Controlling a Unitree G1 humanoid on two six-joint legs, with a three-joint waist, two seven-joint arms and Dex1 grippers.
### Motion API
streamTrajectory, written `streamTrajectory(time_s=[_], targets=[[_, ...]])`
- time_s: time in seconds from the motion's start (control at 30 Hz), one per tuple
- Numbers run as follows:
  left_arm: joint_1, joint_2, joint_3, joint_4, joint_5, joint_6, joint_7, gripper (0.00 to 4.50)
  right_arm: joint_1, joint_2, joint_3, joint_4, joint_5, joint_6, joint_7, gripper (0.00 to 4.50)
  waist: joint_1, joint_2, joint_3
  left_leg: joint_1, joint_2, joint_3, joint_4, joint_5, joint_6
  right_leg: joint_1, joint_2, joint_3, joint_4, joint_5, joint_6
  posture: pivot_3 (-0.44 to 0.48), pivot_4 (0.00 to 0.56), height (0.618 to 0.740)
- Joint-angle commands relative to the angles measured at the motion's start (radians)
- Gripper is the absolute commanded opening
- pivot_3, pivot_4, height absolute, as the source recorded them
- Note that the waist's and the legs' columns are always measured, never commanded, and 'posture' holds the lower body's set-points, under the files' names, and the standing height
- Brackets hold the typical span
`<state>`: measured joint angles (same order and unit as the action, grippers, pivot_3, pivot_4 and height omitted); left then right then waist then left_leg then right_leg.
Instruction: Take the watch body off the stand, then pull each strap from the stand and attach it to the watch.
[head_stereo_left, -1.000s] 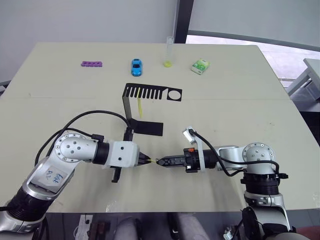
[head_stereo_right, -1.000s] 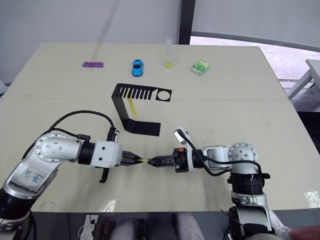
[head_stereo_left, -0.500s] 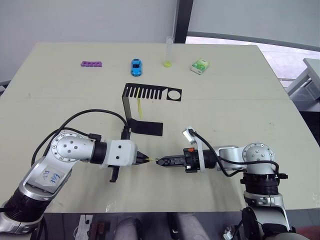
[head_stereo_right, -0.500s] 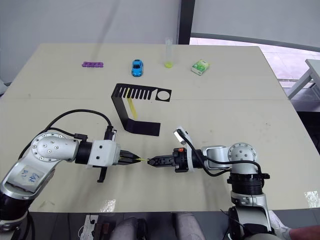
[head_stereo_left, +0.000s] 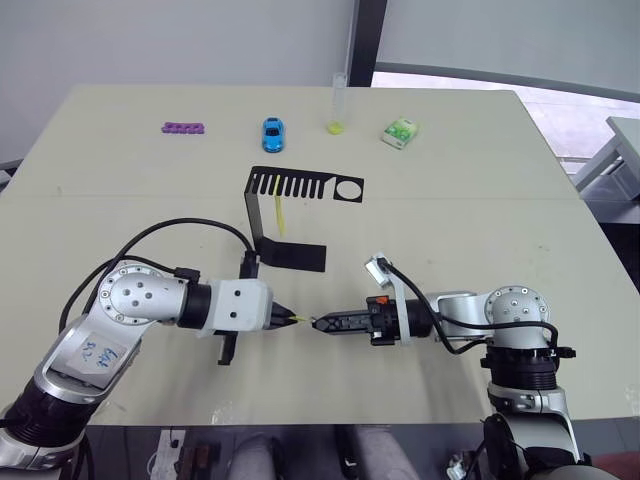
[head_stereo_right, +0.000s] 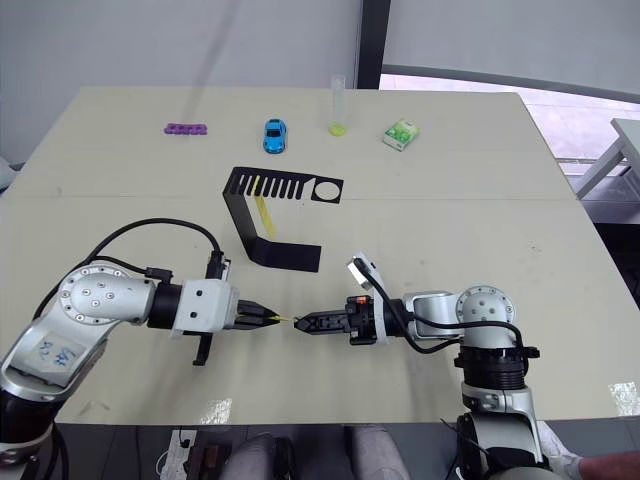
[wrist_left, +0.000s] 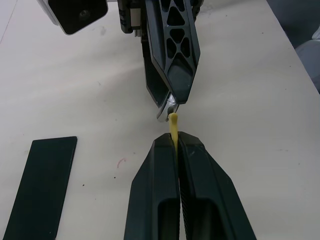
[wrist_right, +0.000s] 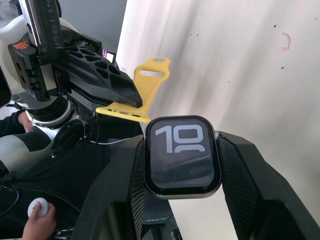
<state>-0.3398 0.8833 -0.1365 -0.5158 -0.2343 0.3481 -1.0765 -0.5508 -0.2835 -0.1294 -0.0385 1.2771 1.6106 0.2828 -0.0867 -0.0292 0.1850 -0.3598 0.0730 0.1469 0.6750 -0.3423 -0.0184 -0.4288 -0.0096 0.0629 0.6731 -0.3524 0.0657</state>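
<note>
In front of the stand (head_stereo_left: 287, 215):
Left gripper (wrist_left: 175, 142): clamped on strap (wrist_right: 137, 97), edged back.
Right gripper (wrist_right: 182, 172): clamped on watch (wrist_right: 182, 155).
Meaning: strap end not yet seated; second strap (head_stereo_left: 279, 212) waits.

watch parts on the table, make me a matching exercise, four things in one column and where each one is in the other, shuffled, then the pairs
Things
1. watch body
2. yellow strap
3. second yellow strap
4. blue toy car

Places
A. hanging on the stand
B. clamped in the left gripper
C. far side of the table
D. held in the right gripper

Pairs: 1-D, 2-B, 3-A, 4-C
</note>
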Motion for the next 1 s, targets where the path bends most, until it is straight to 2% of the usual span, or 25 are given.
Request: streamTrajectory(time_s=[0.03, 0.7, 1.0], targets=[[-0.013, -0.003, 0.002, -0.022, 0.001, -0.008, 0.004, 0.00, 0.005, 0.005, -0.005, -0.038, 0.027, 0.004, -0.003, 1.62, 0.000, 0.000, 0.000, 0.000, 0.000, 0.000, 0.000, 0.000, 0.000, 0.000, 0.000, 0.000, 0.000, 0.000, 0.000, 0.000, 0.150, 0.740], [-0.033, -0.024, -0.037, -0.020, 0.032, 0.001, 0.022, 0.00, 0.005, 0.011, -0.008, -0.039, 0.027, 0.004, -0.010, 1.62, 0.000, 0.000, 0.000, 0.000, 0.000, 0.000, 0.000, 0.000, 0.000, 0.000, 0.000, 0.000, 0.000, 0.000, 0.000, 0.000, 0.150, 0.740], [-0.092, -0.035, -0.093, -0.039, 0.086, 0.032, 0.025, 0.00, 0.003, 0.008, -0.006, -0.034, 0.033, 0.004, -0.017, 1.62, 0.000, 0.000, 0.000, 0.000, 0.000, 0.000, 0.000, 0.000, 0.000, 0.000, 0.000, 0.000, 0.000, 0.000, 0.000, 0.000, 0.150, 0.740]])
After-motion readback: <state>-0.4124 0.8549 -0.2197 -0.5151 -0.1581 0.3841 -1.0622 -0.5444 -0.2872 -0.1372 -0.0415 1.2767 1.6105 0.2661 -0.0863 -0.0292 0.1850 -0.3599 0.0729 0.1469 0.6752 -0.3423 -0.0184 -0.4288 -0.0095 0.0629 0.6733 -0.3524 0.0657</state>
